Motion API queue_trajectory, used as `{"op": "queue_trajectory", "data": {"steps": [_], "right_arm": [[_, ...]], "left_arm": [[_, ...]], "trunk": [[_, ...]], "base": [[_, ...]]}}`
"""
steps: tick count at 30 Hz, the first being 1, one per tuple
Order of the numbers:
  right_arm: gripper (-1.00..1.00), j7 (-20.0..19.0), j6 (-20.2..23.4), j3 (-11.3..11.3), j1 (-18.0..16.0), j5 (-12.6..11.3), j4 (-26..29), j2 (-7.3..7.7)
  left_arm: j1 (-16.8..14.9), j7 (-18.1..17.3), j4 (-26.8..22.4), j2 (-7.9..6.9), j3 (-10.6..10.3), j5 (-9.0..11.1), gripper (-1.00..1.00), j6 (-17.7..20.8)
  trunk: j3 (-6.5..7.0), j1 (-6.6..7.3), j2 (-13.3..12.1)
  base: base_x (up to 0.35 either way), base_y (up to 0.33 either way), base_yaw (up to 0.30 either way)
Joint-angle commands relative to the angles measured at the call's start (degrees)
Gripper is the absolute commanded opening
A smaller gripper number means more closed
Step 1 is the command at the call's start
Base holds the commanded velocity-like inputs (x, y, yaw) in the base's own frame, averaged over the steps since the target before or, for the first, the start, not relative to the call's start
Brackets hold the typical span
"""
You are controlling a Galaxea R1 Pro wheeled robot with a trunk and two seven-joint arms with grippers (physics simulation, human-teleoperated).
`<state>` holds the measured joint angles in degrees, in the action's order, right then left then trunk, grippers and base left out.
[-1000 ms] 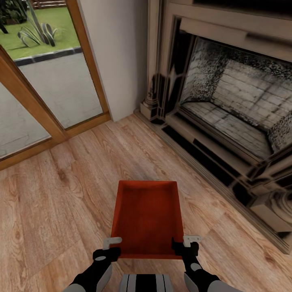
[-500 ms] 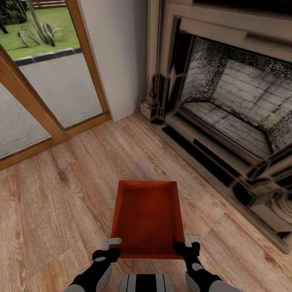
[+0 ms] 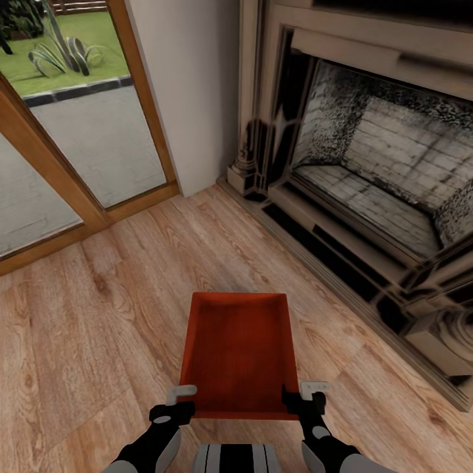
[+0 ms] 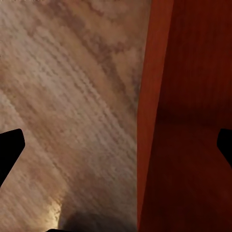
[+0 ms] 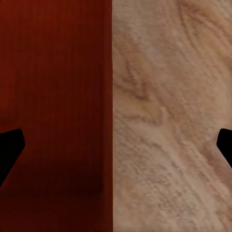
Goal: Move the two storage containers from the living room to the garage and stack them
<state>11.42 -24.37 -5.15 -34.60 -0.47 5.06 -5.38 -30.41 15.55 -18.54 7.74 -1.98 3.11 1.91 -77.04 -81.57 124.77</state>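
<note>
One orange-red storage container (image 3: 240,348) sits open-top on the light wood-plank floor of the living room, straight ahead of me. My left gripper (image 3: 177,402) is at its near left corner. In the left wrist view, the fingers are spread wide, with the container's side wall (image 4: 150,96) between them. My right gripper (image 3: 304,398) is at the near right corner. Its fingers are likewise spread, astride the opposite wall (image 5: 108,96). Both grippers are open and neither has closed on the wall.
A brick fireplace (image 3: 387,177) with a dark raised hearth edge (image 3: 341,263) runs along the right. A wood-framed glass door (image 3: 72,151) stands at the left, with a white wall section (image 3: 190,92) between them. Wood floor (image 3: 98,315) stretches to the left of the container.
The right gripper has barely moved at the container's near right corner. The left gripper and the container have stayed put.
</note>
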Motion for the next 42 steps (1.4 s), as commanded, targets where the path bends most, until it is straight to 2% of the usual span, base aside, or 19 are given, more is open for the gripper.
{"op": "queue_trajectory", "data": {"steps": [1, 39, 40, 41, 42], "right_arm": [[1.00, 0.4, -0.1, -0.5, 0.0, 0.0, -0.1, -0.03], [1.00, 0.4, -0.2, -0.6, 0.0, 0.2, -0.1, -0.34], [-1.00, 0.4, -0.2, -0.6, 0.0, 0.1, -0.1, -0.34], [-1.00, 0.4, -0.2, -0.6, 0.0, 0.0, -0.1, -0.38], [-1.00, 0.5, -0.2, -0.6, 0.0, -0.1, -0.1, -0.47]], "left_arm": [[0.0, 0.3, -0.1, -0.01, -0.2, 0.3, 1.00, 0.2], [0.0, 0.1, -0.1, 0.09, -0.3, 0.1, 1.00, 0.0], [0.0, 0.1, -0.1, 0.05, -0.3, 0.1, 1.00, 0.0], [0.0, 0.1, 0.0, 0.03, -0.2, 0.2, 1.00, 0.0], [0.0, 0.1, 0.0, 0.04, -0.1, 0.4, -1.00, 0.1]], "trunk": [[-0.03, 0.01, 0.0], [-0.03, 0.01, 0.0], [-0.03, 0.01, 0.0], [-0.03, 0.01, 0.0], [-0.03, 0.01, 0.0]], "base": [[0.000, 0.000, 0.000], [0.000, 0.000, 0.000], [0.000, 0.000, 0.000], [0.000, 0.000, 0.000], [0.000, 0.000, 0.000]]}}
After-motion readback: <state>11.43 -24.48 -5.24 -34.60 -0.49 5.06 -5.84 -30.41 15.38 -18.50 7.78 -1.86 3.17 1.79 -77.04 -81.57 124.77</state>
